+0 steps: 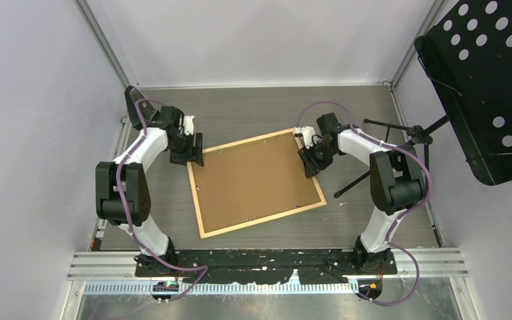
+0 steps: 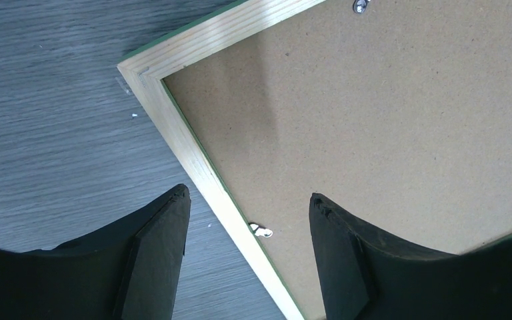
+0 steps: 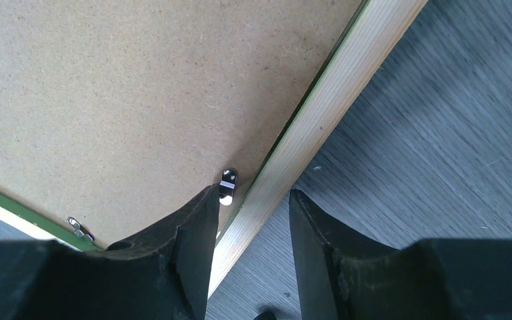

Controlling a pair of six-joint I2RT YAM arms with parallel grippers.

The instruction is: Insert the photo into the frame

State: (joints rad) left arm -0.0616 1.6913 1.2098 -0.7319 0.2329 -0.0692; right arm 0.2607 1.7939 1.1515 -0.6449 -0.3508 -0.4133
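Observation:
The frame [image 1: 264, 219] lies back side up on the dark table, its light wood rails showing, with a thin green edge. A brown hardboard backing sheet [image 1: 253, 177] fills it. The photo is out of view. My left gripper [image 1: 192, 155] is open over the frame's far left corner. In the left wrist view the left gripper [image 2: 250, 200] straddles the left rail [image 2: 190, 143] near a metal clip [image 2: 262, 231]. My right gripper [image 1: 309, 162] is open at the frame's right side. In the right wrist view the right gripper [image 3: 253, 193] straddles the right rail [image 3: 333, 100], one finger beside a clip [image 3: 227, 181].
A black perforated music stand [image 1: 487, 80] stands at the right, and its tripod legs [image 1: 373, 170] reach onto the table close to the right arm. Pale walls enclose the table on the left, back and right. Another small clip [image 3: 77, 228] sits on the backing's edge.

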